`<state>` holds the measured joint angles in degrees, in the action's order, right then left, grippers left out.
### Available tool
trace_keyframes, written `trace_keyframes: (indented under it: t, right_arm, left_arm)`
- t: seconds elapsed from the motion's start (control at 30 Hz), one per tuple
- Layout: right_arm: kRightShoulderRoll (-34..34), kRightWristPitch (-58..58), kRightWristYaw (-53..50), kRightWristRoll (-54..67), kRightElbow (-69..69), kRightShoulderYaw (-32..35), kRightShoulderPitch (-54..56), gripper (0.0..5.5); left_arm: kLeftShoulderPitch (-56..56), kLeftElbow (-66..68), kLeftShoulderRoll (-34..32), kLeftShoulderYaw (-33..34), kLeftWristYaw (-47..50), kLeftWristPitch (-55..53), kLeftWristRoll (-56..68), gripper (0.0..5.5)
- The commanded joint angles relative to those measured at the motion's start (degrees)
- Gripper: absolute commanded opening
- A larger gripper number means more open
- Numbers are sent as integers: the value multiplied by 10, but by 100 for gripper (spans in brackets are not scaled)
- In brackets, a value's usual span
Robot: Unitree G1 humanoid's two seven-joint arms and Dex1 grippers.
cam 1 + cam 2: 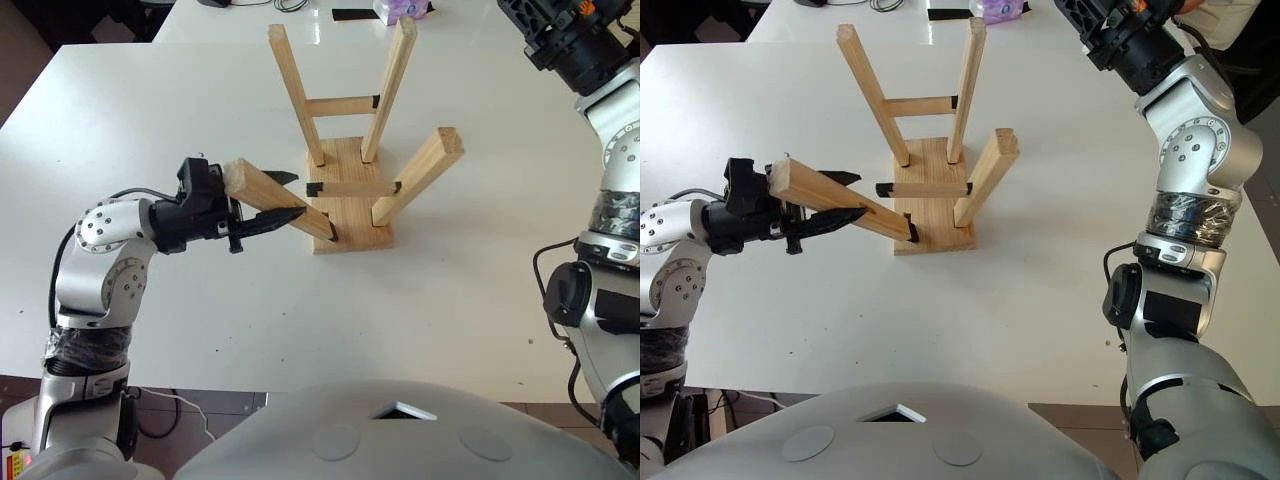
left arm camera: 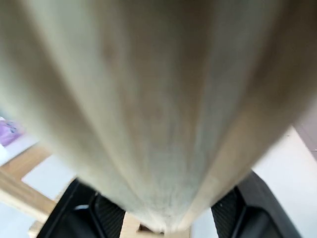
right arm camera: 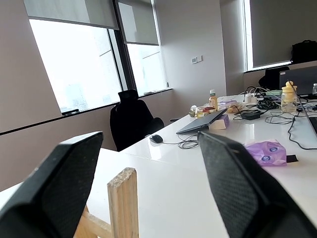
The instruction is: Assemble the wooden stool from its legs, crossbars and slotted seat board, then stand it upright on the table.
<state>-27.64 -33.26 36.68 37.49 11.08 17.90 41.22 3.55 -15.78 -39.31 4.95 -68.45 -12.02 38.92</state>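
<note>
- Left eye view: stool (image 1: 352,187) sits upside down on the white surface (image 1: 150,110), with its seat board (image 1: 350,235) lying flat and its legs pointing up.
- My left gripper (image 1: 297,195) has its fingers (image 1: 275,222) clamped on the near-left leg (image 1: 255,185). That leg leans out to my left, its lower end at the board's near corner.
- Two far legs (image 1: 296,95) stand nearly upright, joined by a crossbar (image 1: 340,105).
- A second crossbar (image 1: 355,188) runs from its free left end to the right leg (image 1: 420,175), which tilts out to my right.
- Right wrist view: my right gripper (image 3: 148,144) is raised by the far right edge of the surface. Its fingers are spread wide with nothing between them, well apart from the stool.
</note>
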Motion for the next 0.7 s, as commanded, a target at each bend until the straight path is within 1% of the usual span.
trace_keyframes:
  t: [0.03,0.17,0.27,0.47,0.57,0.7]
  right_arm:
    - [-3,-1,-9,3,-18,10,-18,353]
    - [0,-1,-15,4,-27,13,-27,353]
    - [0,0,-24,3,-30,18,-37,353]
    - [5,-3,-34,8,-47,18,-48,353]
    - [5,-4,-34,9,-48,17,-51,353]
    - [7,-5,-33,8,-45,13,-47,353]
  left_arm:
    - [-17,-5,-26,-13,-14,-50,5,205]
    - [-22,-50,-23,-15,1,-67,29,205]
    - [14,-45,-27,18,19,-77,49,205]
    - [46,-10,-44,40,7,-70,31,205]
    - [51,2,-43,40,0,-66,23,205]
    - [56,26,-27,19,-7,-52,0,205]
